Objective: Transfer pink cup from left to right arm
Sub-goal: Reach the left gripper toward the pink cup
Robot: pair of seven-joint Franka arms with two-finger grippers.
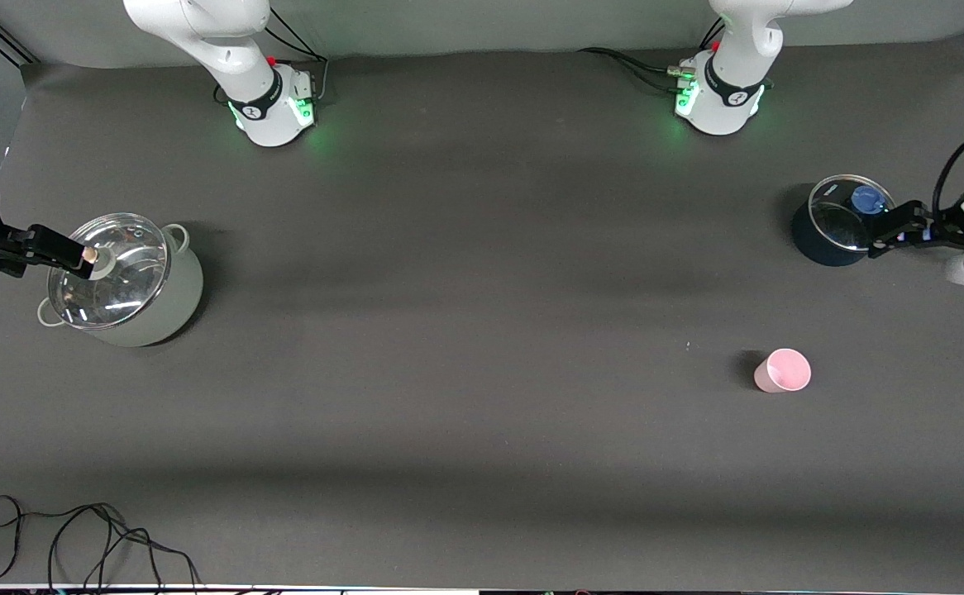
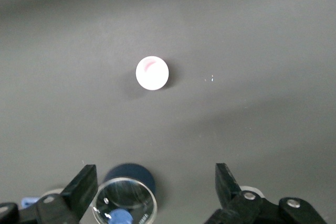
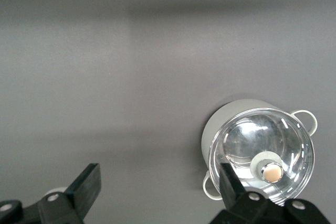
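Front view showed the small pale pink plastic cup [image 1: 783, 370] standing upright on the dark grey counter [image 1: 482, 330], toward the left arm's end and nearer the camera than both pots, with bare counter all round it. Its mouth faced up, and the left wrist view [image 2: 152, 73] showed only the rim and inside, not the wall.

Nearest to it stood a small dark blue pot with a glass lid and blue knob [image 1: 837, 221], partly covered by the left gripper [image 1: 879, 240] hanging over its rim. That gripper's skeletal fingers [image 2: 81, 184] stood wide apart and held nothing; its arm was cut off by the picture's edge.

At the right arm's end sat a pale grey-green two-handled pot with a domed glass lid [image 1: 131, 281]. The right gripper [image 1: 77, 256] hovered over that lid near its round knob, fingers [image 3: 86, 184] spread wide and empty; most of its arm lay out of frame. Reflections made the pot's inside hard to read.

A loose black cable [image 1: 85, 537] lay at the counter's near edge, well apart from the cup.
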